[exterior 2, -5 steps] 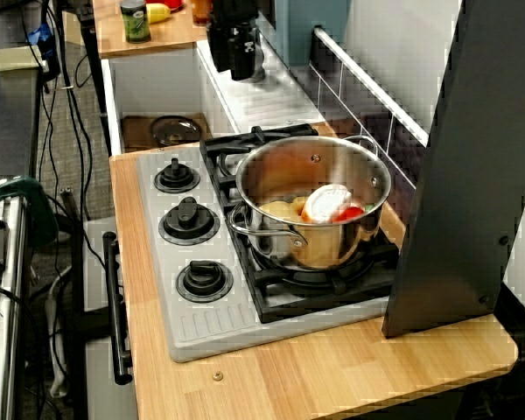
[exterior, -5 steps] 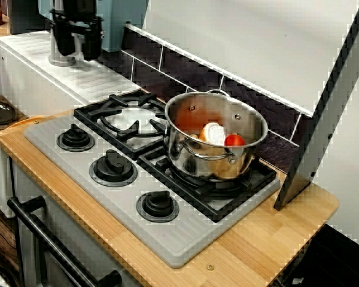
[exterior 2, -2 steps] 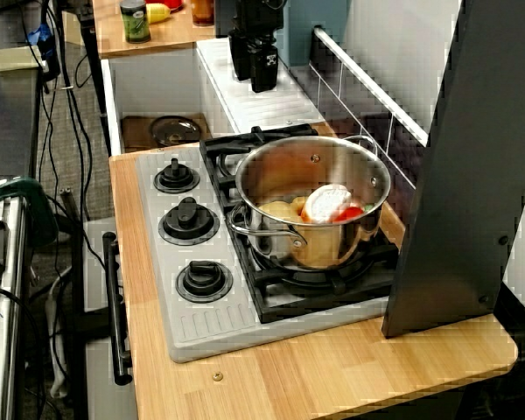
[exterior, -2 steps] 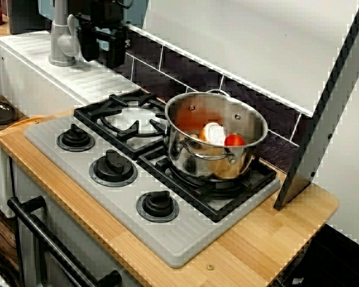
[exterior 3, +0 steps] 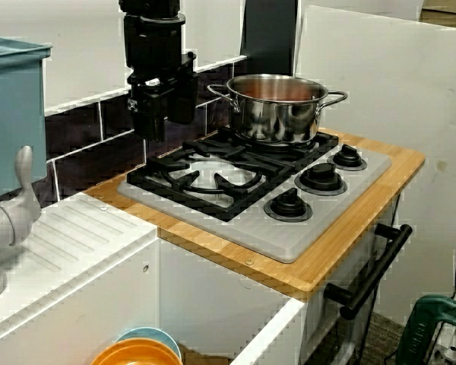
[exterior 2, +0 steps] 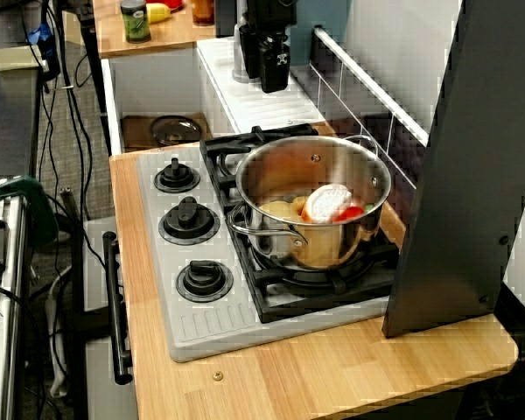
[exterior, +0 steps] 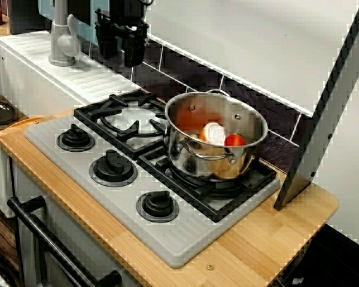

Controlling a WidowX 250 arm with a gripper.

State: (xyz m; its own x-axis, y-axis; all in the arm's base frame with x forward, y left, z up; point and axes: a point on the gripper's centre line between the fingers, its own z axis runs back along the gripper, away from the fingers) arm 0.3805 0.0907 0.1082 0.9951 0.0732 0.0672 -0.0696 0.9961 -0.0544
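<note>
Firstly, the view from the knob side. Gripper (exterior: 119, 55) hangs in the air well apart from the pot (exterior: 188, 152), beyond the bare burner (exterior: 131, 119) that adjoins the pot, and close to the dark tiles (exterior: 149, 69). Jaws stand apart with nothing between them. Ribbed board (exterior: 78, 72) lies below the gripper, untouched, and is farther from the pot than the burner. Tap (exterior: 61, 42) stands on the board, just past the gripper as seen from the pot. Pot sits on its grate and holds a pale round item (exterior: 213, 133) and a red one (exterior: 234, 141).

Next, the view from the counter end. Gripper (exterior 2: 262, 80) shows above the board (exterior 2: 276, 109), on the far side of the burner from the pot (exterior 2: 332, 249). Fingers are separated and empty.

Lastly, the view from the sink side. Gripper (exterior 3: 167, 122) hovers above the stove (exterior 3: 289, 239) corner farthest from the pot (exterior 3: 277, 118), near the board (exterior 3: 68, 228). The gap between the fingers is plain, and nothing is held. Gripper is apart from both board and grate.
</note>
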